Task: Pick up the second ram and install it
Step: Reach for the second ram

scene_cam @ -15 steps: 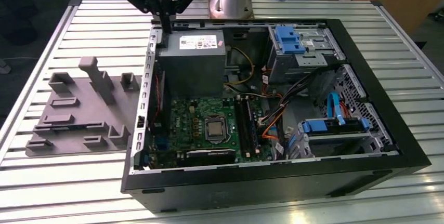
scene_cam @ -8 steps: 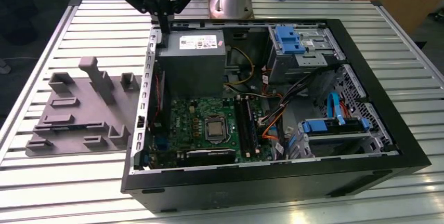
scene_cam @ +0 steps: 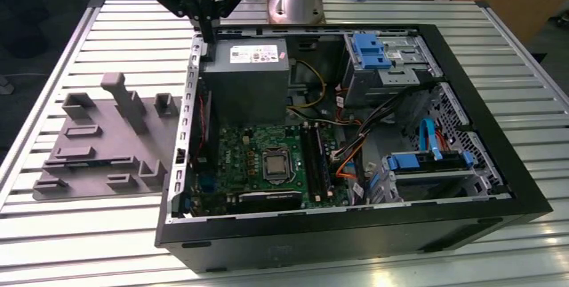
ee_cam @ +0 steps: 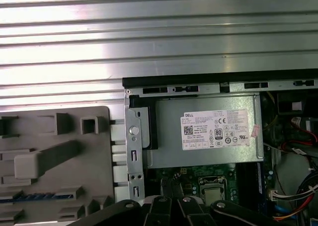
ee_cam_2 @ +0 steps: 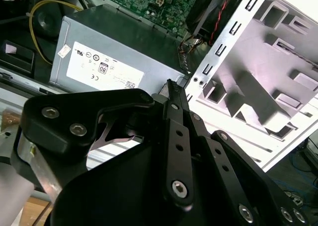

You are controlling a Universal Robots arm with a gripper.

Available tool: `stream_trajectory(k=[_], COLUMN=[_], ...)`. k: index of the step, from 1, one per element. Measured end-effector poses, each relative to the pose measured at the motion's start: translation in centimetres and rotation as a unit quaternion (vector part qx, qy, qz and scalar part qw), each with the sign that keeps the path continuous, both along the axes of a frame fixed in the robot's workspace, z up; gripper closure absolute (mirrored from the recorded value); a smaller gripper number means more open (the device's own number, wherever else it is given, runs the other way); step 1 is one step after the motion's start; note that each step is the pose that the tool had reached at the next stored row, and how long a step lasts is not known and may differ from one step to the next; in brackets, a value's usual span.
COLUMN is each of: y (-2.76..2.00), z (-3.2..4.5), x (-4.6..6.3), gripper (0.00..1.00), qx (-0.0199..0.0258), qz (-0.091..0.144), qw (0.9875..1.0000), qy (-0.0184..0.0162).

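The second ram (scene_cam: 92, 162) is a thin blue-green strip lying in a slot of the grey holder block (scene_cam: 106, 140), outside the case on the exterior view's left. In the first wrist view the second ram (ee_cam: 30, 197) shows as a blue line near the grey holder block's (ee_cam: 54, 156) edge. My gripper (scene_cam: 212, 34) hangs above the case's back corner, over the power supply (scene_cam: 246, 77), well away from the stick. Its fingers meet at the tip in the second wrist view, where the gripper (ee_cam_2: 171, 85) holds nothing. The black memory slots (scene_cam: 313, 160) run along the green motherboard (scene_cam: 258, 144).
The open black computer case (scene_cam: 498, 134) lies on a slatted metal table (scene_cam: 71, 234). Inside it are blue drive bays (scene_cam: 374, 50), a second blue bay (scene_cam: 427, 162) and loose cables (scene_cam: 347, 160). The case's metal side wall (scene_cam: 188, 120) stands between the holder block and the motherboard.
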State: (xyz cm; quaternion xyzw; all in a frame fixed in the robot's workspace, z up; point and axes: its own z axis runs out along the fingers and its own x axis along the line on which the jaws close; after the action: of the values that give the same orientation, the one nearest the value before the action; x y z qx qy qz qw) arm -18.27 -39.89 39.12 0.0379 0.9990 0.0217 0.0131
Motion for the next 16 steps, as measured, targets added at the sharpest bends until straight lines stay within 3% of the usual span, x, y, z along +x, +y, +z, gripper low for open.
stream_trajectory(k=[16], y=[0.0], z=[-0.04], x=[-0.93], gripper=[0.89], qx=[0.0], qz=[0.0], qw=[1.0], qy=[0.0])
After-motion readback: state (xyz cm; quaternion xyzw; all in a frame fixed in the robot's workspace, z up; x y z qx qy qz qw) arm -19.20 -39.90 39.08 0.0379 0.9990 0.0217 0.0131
